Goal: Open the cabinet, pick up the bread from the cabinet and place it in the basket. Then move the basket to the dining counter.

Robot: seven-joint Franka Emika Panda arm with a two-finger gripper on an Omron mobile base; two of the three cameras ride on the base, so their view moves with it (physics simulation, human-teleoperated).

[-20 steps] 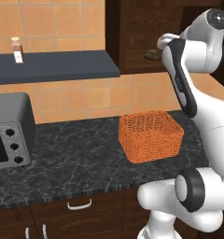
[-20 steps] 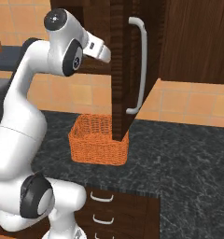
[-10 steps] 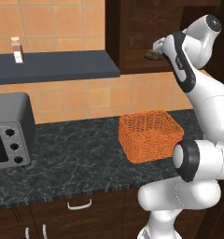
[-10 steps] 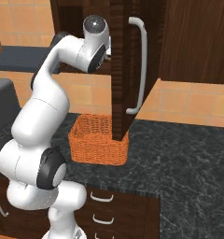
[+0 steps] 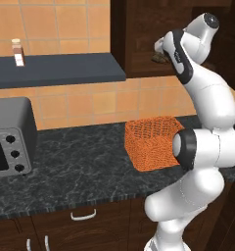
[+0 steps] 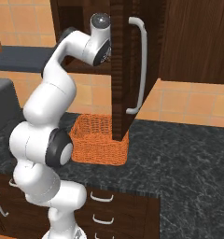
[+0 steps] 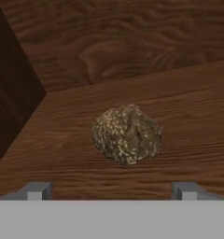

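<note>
Inside the cabinet (image 7: 179, 46), the bread (image 7: 127, 134) lies ahead of the wide-open, empty gripper (image 7: 109, 190).

The bread (image 7: 127, 134) is a mottled olive-brown with pale speckles, lying on the cabinet (image 7: 132, 56) floor of reddish-brown wood with wavy darker grain; the wall at 9 o'clock is near-black brown. The basket (image 5: 151, 142) is bright orange, woven in a fine mesh pattern. The counter (image 5: 80, 162) is black-grey stone with pale veining. The wall tiles (image 5: 65, 19) are warm orange-tan with lighter grout lines. The cabinet's handle (image 6: 141, 65) is silver. The toaster oven (image 5: 9, 135) is grey with black knobs.
</note>
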